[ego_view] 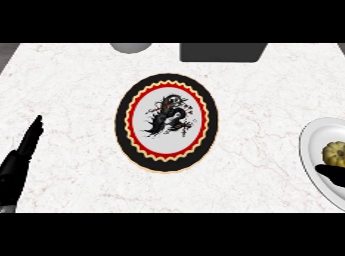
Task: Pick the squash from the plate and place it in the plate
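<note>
In the head view, the right hand (pixel 342 179) comes in from the right edge over the near part of a white plate (pixel 311 142). Its fingers are stretched out towards the left and grasp nothing. The squash (pixel 341 155) lies on that plate just beyond the fingers, on their far side. It is very close to them, but whether they touch cannot be told. The squash is yellow, ribbed and almost round. It looks slightly longer from near to far, and its ribs run that way too. Which end carries the stem cannot be made out. To the left of this hand, well apart from it, a patterned plate (pixel 167 122) with a black rim and a red ring lies on the marble worktop (pixel 71 100). The left hand (pixel 16 167) rests at the lower left, released, with straight fingers pointing away from the robot, far from both plates. Beyond the hands, at the far edge, stand a grey bowl (pixel 131 47) and a dark box (pixel 223 51).
</note>
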